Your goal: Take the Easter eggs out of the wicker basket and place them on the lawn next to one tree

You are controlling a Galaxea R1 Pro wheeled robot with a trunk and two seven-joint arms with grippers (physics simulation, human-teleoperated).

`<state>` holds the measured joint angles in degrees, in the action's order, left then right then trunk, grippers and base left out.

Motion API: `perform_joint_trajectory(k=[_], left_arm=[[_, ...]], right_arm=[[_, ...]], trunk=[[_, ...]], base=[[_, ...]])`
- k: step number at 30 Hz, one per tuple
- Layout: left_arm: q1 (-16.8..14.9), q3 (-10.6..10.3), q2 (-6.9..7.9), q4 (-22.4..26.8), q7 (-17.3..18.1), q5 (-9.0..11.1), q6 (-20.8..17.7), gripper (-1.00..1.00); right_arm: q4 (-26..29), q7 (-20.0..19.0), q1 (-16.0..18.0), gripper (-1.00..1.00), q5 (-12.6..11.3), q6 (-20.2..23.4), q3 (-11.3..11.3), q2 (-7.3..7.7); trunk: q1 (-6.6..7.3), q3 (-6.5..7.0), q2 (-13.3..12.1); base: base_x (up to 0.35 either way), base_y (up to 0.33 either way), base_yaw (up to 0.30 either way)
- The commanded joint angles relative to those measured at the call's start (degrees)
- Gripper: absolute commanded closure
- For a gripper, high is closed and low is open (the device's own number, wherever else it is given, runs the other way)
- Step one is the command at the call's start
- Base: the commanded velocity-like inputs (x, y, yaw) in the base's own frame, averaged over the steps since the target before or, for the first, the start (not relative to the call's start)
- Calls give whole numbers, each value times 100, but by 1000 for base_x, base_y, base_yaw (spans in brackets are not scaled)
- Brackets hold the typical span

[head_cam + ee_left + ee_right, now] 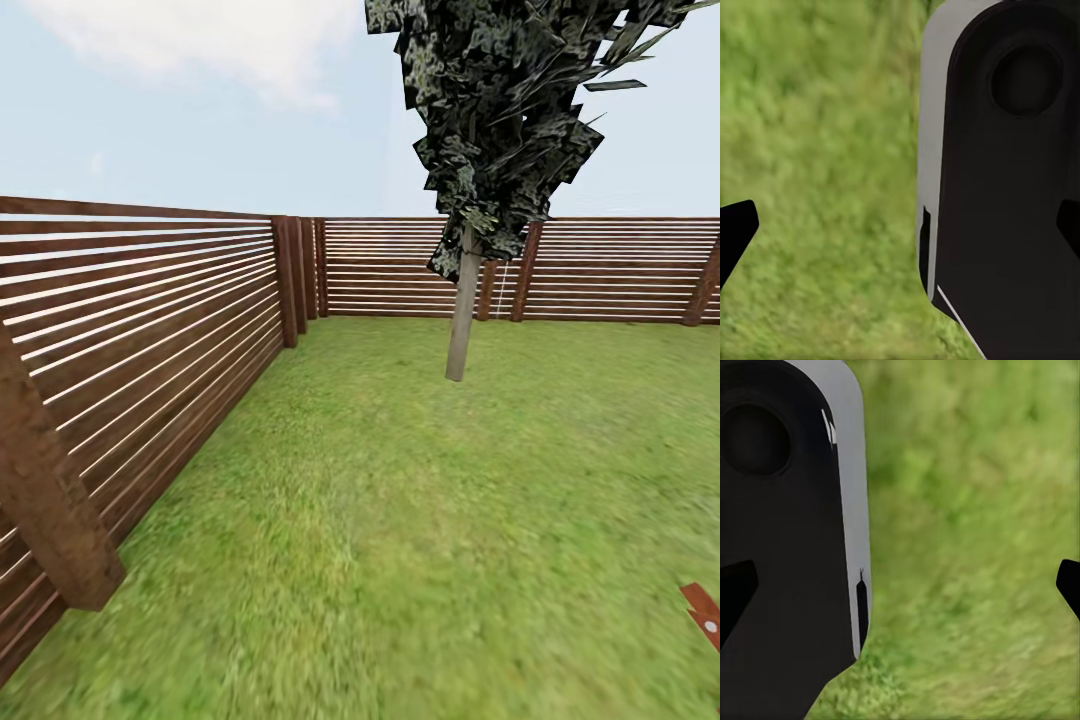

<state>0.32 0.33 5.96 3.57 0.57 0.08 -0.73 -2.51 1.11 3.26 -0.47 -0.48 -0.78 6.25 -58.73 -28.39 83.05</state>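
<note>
Fenced garden corner, one tree (461, 330) standing far across the lawn (400, 520)
Left gripper (900, 225) and right gripper (900, 585) point down over grass beside the robot's black base, fingertips spread wide, holding nothing

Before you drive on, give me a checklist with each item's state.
1. A tree to head for: ok, it stands on the lawn ahead.
2. Path to it: ok, open grass.
3. Room from the wooden fence: not ok, a post stands close on the left.
4. Left gripper empty: ok, grass between the fingertips.
5. Right gripper empty: ok, grass between the fingertips.
6. Red object at the head view's edge: cannot tell what it is.
</note>
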Motion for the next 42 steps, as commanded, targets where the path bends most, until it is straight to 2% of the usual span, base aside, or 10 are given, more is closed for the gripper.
perform_joint_trajectory(k=[1,18,22,25,28,35,42], left_arm=[[3,3,1,12,5,1,-7,-100],[3,3,-8,12,5,-16,6,-100],[3,3,-8,12,5,-18,10,-100],[3,1,90,47,22,-14,29,-100],[3,4,120,46,22,-16,27,-100],[3,11,69,39,14,-17,14,-100],[3,11,59,39,14,-17,11,-100]], right_arm=[[-13,12,8,-100,-5,-5,-8,-1],[-15,7,8,-100,16,-3,-21,-2],[-13,11,8,-100,31,-6,-21,-99],[-28,-11,8,-100,54,5,-23,-1],[-28,-10,8,-100,48,-3,-24,22],[-15,2,8,-100,-22,-40,24,-110],[2,-4,8,-100,-30,-48,30,-119]], trunk=[[0,-4,3],[0,-4,3],[0,-4,3],[0,-4,3],[0,-4,3],[0,-4,3],[0,-8,3]], base=[[8,0,0],[1,0,0],[0,0,0],[333,0,0],[333,0,0],[333,0,0],[333,0,-116]])
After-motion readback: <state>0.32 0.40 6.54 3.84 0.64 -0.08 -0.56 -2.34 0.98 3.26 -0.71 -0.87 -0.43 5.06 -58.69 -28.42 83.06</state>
